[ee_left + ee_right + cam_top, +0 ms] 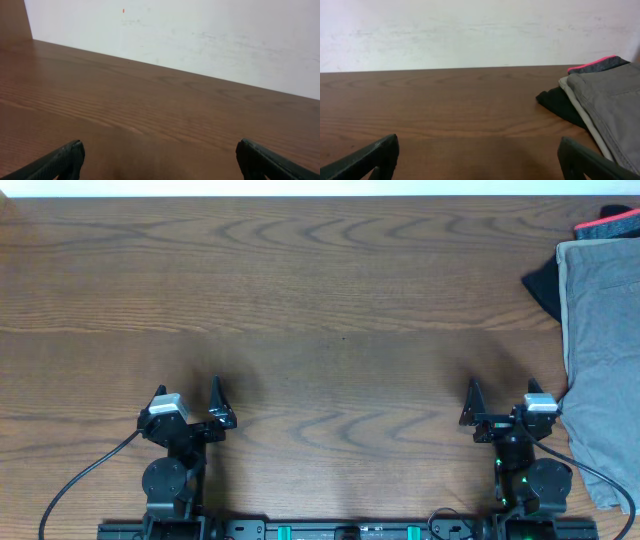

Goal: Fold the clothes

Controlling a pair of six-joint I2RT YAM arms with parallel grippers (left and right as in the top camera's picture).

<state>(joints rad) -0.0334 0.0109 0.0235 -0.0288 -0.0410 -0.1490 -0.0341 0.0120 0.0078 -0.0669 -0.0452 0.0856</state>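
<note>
Worktop [320, 300]: brown wood grain, with a pale wall behind its far edge.
Left arm [168, 452]: at the near edge, left of centre, facing the far edge.
Left jaws: spread wide apart with nothing between them; the left wrist view shows only bare wood between the two black fingers [62, 161].
Right arm [525, 465]: at the near edge, right of centre, also facing the far edge.
Right jaws: spread wide apart and holding nothing; the two dark fingers [375, 157] frame bare wood.
Clothes [600, 350]: a pile at the right edge of the worktop, running out of the overhead view on the right and just beside the right arm; I cannot tell whether they touch.
Grey piece [615, 105]: on top and lying flat, its long axis running from the far edge to the near edge along the worktop's right side; I cannot tell which end is the waistband.
Tan piece [576, 97]: a thin edge showing under the grey piece's left side.
Black piece [545, 285]: sticks out leftward from under the far end of the pile.
Pink-edged piece [610, 222]: at the far right corner, behind the grey piece.
</note>
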